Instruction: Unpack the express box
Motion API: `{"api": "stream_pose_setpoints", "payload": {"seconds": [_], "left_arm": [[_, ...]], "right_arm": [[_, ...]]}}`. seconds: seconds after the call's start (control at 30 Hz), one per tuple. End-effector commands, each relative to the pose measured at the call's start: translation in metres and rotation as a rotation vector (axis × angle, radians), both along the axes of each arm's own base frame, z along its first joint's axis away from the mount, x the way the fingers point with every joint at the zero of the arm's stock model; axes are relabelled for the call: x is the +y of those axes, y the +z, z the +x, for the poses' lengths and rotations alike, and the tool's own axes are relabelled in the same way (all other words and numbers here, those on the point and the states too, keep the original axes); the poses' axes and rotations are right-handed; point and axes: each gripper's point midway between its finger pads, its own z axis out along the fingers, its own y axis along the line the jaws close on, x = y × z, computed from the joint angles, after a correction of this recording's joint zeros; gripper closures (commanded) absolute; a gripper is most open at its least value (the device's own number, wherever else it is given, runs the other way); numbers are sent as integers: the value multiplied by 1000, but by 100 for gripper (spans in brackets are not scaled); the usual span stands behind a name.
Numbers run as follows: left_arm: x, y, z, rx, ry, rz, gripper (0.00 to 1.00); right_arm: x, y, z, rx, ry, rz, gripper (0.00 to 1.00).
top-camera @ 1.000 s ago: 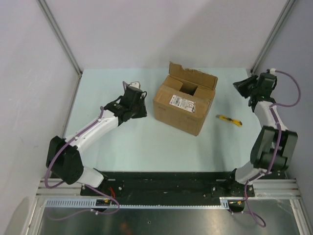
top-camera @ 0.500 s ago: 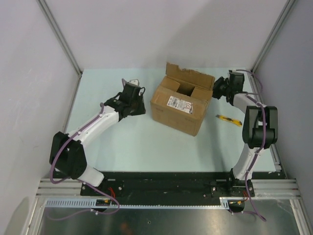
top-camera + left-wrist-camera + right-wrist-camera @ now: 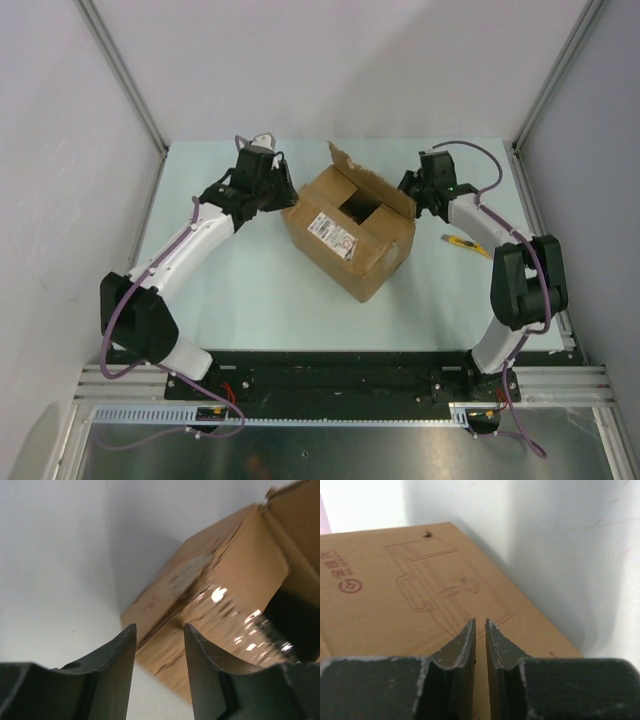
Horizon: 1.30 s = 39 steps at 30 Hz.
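Observation:
The express box (image 3: 365,250), brown cardboard with a white label (image 3: 333,233), stands mid-table turned cornerwise, its top flaps open and one flap raised at the back. My left gripper (image 3: 281,193) is at the box's left corner, open, with nothing between its fingers. In the left wrist view the left gripper (image 3: 159,628) frames the box's taped edge (image 3: 220,600). My right gripper (image 3: 411,191) is against the box's right back side. In the right wrist view the right gripper (image 3: 480,621) is shut and empty, over a printed cardboard face (image 3: 395,600).
A yellow utility knife (image 3: 466,246) lies on the table to the right of the box, beside the right arm. White walls and frame posts enclose the table at the back and both sides.
The right arm swung in from the far right corner to the box. The box turned and slid a little to the left. The left gripper moved back along the box's left side.

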Motion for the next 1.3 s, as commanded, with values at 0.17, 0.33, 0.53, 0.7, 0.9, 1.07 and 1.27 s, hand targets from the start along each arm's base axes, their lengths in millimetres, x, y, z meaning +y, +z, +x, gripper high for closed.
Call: {"api": "stream_pose_setpoints", "payload": {"seconds": [0.17,0.33,0.53,0.7,0.9,1.07,1.27], "left_arm": [[-21,58,-3,-113,-126,-94,43],[-19,52,-10,-104,-125,-85,41],[-11,82,-19,-233,-63,39,27],[-24,76,-38,-202,-91,137,20],[-26,46,-51,-126,-63,211,18],[-27,32,-49,-107,-74,257,18],[-36,26,-40,-101,-126,300,15]], "right_arm": [[51,26,-44,-40,92,-49,81],[50,20,-49,-2,73,-54,75],[54,26,-59,-16,75,-77,48],[47,25,-60,-8,42,-106,41],[38,25,-60,-5,31,-125,42],[33,29,-59,-16,21,-134,42],[15,42,-53,-52,-19,-145,42]]}}
